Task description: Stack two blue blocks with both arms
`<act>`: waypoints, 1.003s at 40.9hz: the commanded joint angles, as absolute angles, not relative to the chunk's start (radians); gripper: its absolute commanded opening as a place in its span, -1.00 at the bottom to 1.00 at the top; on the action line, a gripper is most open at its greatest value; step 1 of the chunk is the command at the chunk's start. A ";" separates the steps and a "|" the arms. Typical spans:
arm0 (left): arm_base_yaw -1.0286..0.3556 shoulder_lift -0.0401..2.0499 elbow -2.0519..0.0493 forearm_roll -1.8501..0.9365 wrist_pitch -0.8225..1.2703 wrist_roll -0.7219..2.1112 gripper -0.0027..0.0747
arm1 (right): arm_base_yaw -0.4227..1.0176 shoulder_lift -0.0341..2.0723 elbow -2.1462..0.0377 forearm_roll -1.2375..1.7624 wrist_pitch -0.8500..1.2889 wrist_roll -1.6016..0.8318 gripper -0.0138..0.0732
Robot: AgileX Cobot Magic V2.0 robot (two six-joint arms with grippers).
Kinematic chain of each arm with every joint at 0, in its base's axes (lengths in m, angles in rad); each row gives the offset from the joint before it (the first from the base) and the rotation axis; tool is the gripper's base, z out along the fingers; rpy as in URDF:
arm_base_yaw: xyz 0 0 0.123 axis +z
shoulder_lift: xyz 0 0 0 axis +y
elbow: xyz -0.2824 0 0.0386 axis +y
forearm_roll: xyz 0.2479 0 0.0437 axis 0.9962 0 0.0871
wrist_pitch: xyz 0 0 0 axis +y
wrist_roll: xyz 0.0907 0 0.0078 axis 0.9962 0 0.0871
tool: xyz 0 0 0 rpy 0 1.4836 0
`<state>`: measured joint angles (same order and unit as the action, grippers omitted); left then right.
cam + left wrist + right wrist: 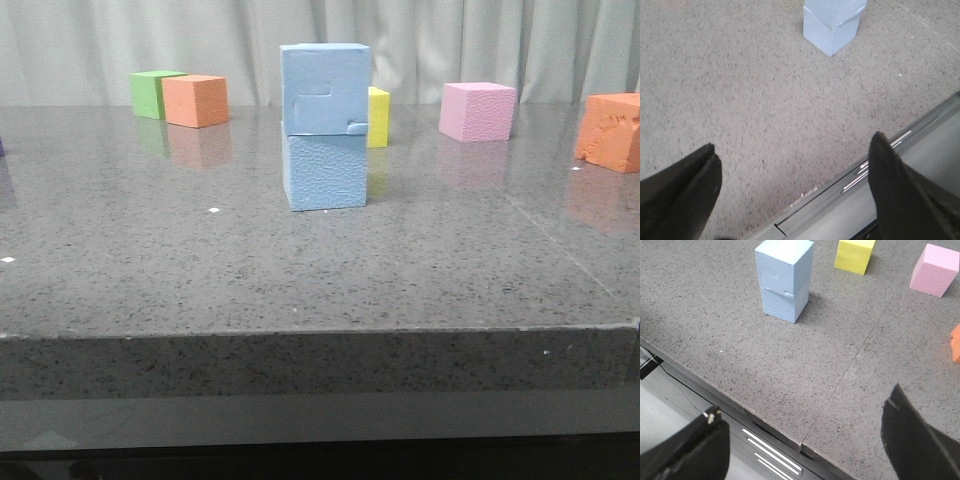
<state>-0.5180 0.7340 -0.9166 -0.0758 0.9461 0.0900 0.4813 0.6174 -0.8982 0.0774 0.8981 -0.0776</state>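
Note:
Two light-blue foam blocks stand stacked near the middle of the table. The upper blue block [325, 88] bears a stepped groove mark and sits on the lower blue block [326, 171], slightly turned. The stack also shows in the left wrist view [832, 25] and in the right wrist view [785, 277]. My left gripper [792, 155] is open and empty, hovering over the table's front edge, far from the stack. My right gripper [802, 415] is open and empty, also over the front edge. Neither arm shows in the front view.
A yellow cube [378, 116] stands just behind the stack. A pink cube [477, 111] is at the back right, an orange block [610, 132] at the far right. A green cube [153, 93] and an orange cube [196, 100] stand at the back left. The table's front edge [320, 332] runs below.

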 commanded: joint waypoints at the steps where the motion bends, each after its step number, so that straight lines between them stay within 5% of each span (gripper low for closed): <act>1: -0.516 0.655 -0.889 -0.077 0.875 0.056 0.59 | 0.477 0.618 -0.922 0.073 0.815 -0.087 0.75; 18: -0.516 0.534 -0.815 -0.085 0.868 0.042 0.53 | 0.477 0.618 -0.922 0.074 0.810 -0.087 0.69; 21: -0.516 0.534 -0.815 -0.085 0.854 0.027 0.35 | 0.477 0.618 -0.922 0.074 0.810 -0.087 0.51; 33: -0.516 0.534 -0.815 -0.085 0.838 0.026 -0.70 | 0.477 0.618 -0.922 0.074 0.821 -0.087 -0.76; 36: -0.516 0.534 -0.815 -0.085 0.830 0.026 -0.95 | 0.477 0.618 -0.922 0.074 0.827 -0.087 -0.83; 41: -0.516 0.534 -0.811 -0.083 0.816 0.026 -0.98 | 0.477 0.618 -0.922 0.073 0.831 -0.087 -0.84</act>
<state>-0.5180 0.5302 -0.7883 -0.0742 0.8972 0.0365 0.4813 0.6174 -0.8982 0.0774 0.8949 -0.0776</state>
